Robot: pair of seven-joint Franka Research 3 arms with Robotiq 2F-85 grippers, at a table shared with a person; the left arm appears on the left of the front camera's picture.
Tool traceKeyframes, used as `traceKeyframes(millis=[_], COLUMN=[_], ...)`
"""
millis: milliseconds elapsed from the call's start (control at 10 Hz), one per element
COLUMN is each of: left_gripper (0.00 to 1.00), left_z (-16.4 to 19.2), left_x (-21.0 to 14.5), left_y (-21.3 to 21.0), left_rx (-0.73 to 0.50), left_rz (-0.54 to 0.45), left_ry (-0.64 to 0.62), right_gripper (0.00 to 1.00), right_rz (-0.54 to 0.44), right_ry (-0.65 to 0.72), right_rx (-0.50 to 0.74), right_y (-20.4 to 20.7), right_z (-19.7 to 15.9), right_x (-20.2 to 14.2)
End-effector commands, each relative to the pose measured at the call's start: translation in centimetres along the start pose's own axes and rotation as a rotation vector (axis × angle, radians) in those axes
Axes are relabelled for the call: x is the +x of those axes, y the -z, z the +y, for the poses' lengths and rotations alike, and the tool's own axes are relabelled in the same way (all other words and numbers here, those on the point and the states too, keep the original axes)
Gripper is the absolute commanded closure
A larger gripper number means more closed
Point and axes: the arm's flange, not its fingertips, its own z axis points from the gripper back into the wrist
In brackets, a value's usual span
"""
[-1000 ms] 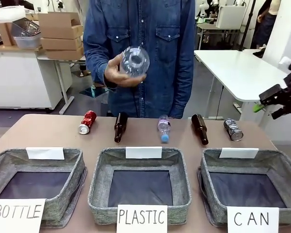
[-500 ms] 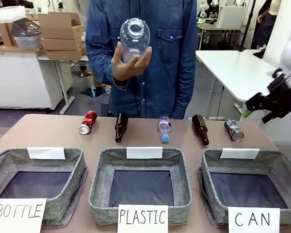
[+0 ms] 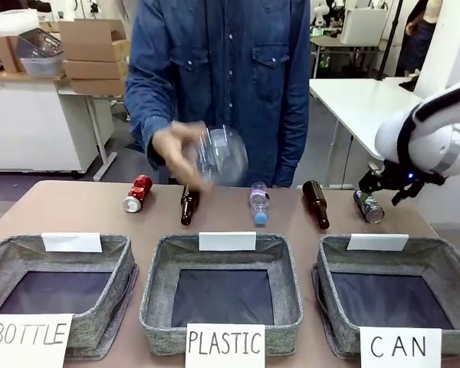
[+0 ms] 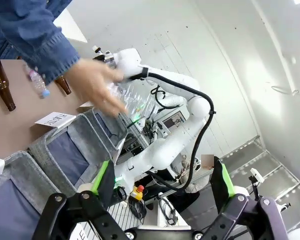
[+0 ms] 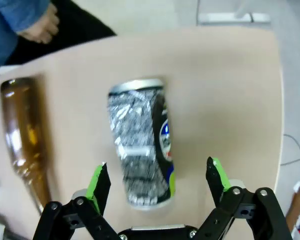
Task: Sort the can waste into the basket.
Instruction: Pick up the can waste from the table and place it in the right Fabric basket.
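The black can (image 3: 368, 205) with white print lies on its side at the table's far right, beside a brown bottle (image 3: 316, 204). My right gripper (image 3: 385, 190) hovers just above it, open. In the right wrist view the black can (image 5: 140, 147) lies lengthwise between the spread green pads (image 5: 98, 181) of the right gripper (image 5: 157, 185), untouched. The red can (image 3: 138, 193) lies at the far left of the row. The grey basket (image 3: 437, 257) with the "CAN" sign (image 3: 399, 346) stands at the front right. My left gripper (image 4: 162, 185) is open, holding nothing.
A person stands across the table, one hand moving a clear plastic bottle (image 3: 221, 157) above the row. Another brown bottle (image 3: 188, 204) and a small plastic bottle (image 3: 259, 202) lie in the row. Baskets signed "PLASTIC" (image 3: 224, 346) and "BOTTLE" (image 3: 27, 337) stand in front.
My right arm has swung in from the right edge and come down over the black can. The person's hand has dropped the clear bottle from chest height toward the table.
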Motion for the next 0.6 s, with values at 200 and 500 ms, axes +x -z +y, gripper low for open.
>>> traceKeyframes(millis=[200,500], left_gripper=[0.0,0.0], left_z=[-0.3,-0.3], left_x=[0.0,0.0], left_y=[-0.1,-0.1], left_rx=[-0.007,-0.007], left_rz=[0.008,0.008], left_ry=[0.022,0.022], right_gripper=[0.0,0.0], right_rz=[-0.012,-0.007], right_ry=[0.045,0.029], right_rx=[-0.041,-0.051], right_y=[3.4,3.3], right_z=[1.5,1.9], right_x=[2.1,2.2])
